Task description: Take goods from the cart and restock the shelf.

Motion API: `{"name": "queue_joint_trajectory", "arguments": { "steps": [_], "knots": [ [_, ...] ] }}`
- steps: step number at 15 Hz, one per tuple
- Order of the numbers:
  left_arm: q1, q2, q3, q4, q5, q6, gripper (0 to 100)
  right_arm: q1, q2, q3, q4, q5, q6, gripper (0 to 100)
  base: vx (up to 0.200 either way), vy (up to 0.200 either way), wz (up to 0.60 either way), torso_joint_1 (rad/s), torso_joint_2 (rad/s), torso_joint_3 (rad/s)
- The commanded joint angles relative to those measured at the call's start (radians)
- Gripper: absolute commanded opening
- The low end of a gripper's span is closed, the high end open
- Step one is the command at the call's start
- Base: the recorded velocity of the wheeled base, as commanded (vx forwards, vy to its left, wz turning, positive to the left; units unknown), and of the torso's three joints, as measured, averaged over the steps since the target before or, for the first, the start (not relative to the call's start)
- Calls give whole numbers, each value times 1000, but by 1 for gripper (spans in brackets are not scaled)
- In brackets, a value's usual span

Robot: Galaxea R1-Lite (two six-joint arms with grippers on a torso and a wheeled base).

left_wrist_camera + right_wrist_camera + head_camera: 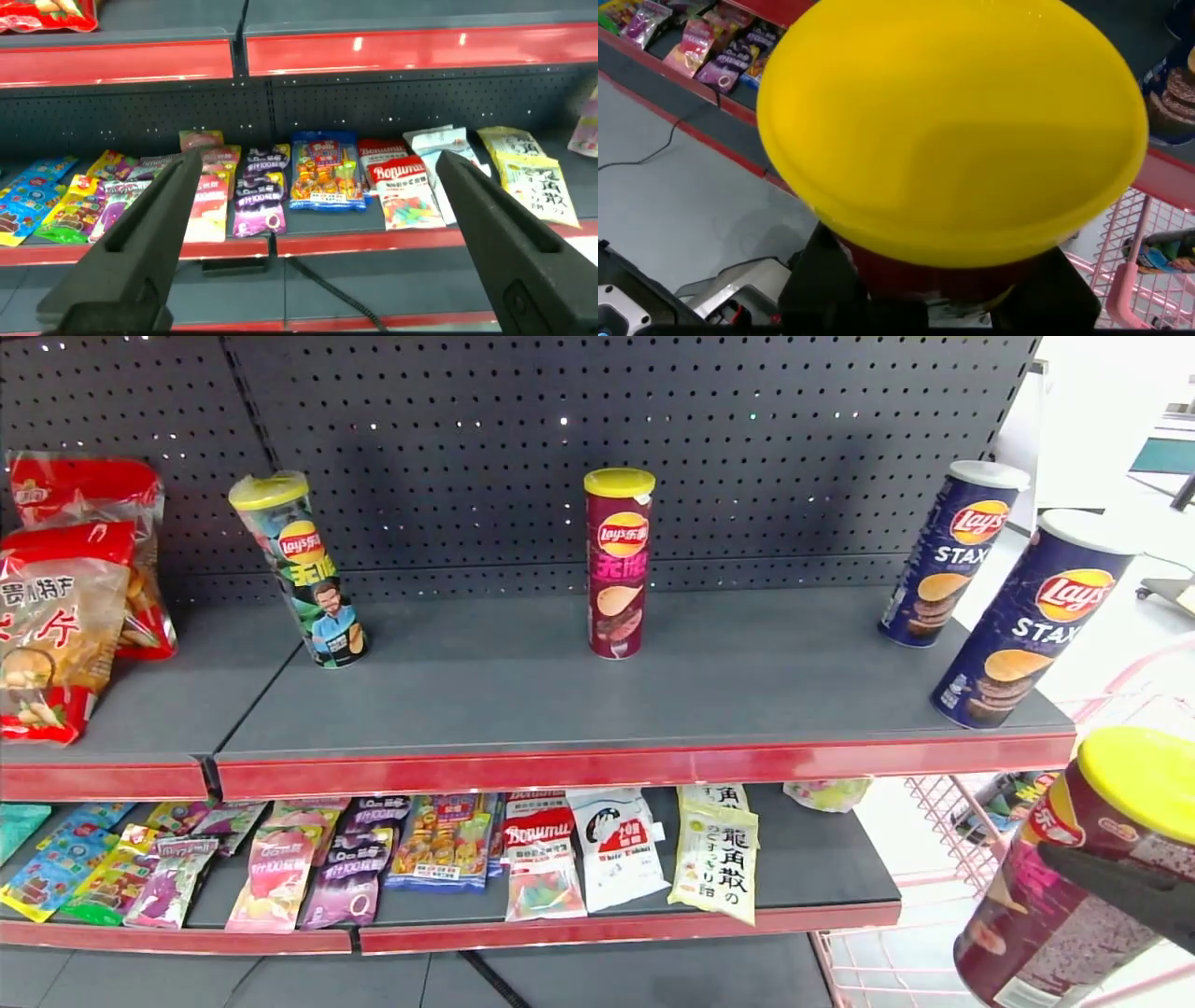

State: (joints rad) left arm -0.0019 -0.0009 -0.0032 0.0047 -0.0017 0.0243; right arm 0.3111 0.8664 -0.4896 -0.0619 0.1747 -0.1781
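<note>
now the right gripper (pixel 941 297) clamps a round maroon can (pixel 1041 919) with glossy yellow lid (pixel 1144 775) near the pink wire cart (pixel 943 821); the left gripper (pixel 320 161) has its fingers apart.

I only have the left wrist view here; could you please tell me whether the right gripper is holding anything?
Observer: Yes, the right gripper is shut on a maroon chip can with a yellow lid, near the pink cart.
Operator: Is a matching one on the upper shelf?
Observer: Yes, a twin can stands upright mid-shelf, bare board either side.
Operator: And the right end?
Observer: Two blue cans stand there.
</note>
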Motion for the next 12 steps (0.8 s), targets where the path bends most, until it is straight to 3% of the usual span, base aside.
{"name": "queue_joint_trajectory", "arguments": {
  "steps": [1, 7, 12],
  "knots": [
    [0, 1, 0, 0, 0, -1, 100, -13, -50, 28, 1, 3, 2, 0, 200, 0, 0, -2, 7, 2],
    [0, 1, 0, 0, 0, 0, 100, -13, -127, 77, 1, 2, 5, 0, 200, 0, 0, 2, 3, 2],
    [0, 15, -1, 1, -1, -10, 100, -9, -132, 77, 1, 9, 8, 0, 0, 0, 0, 0, 0, 0]
  ]
}}
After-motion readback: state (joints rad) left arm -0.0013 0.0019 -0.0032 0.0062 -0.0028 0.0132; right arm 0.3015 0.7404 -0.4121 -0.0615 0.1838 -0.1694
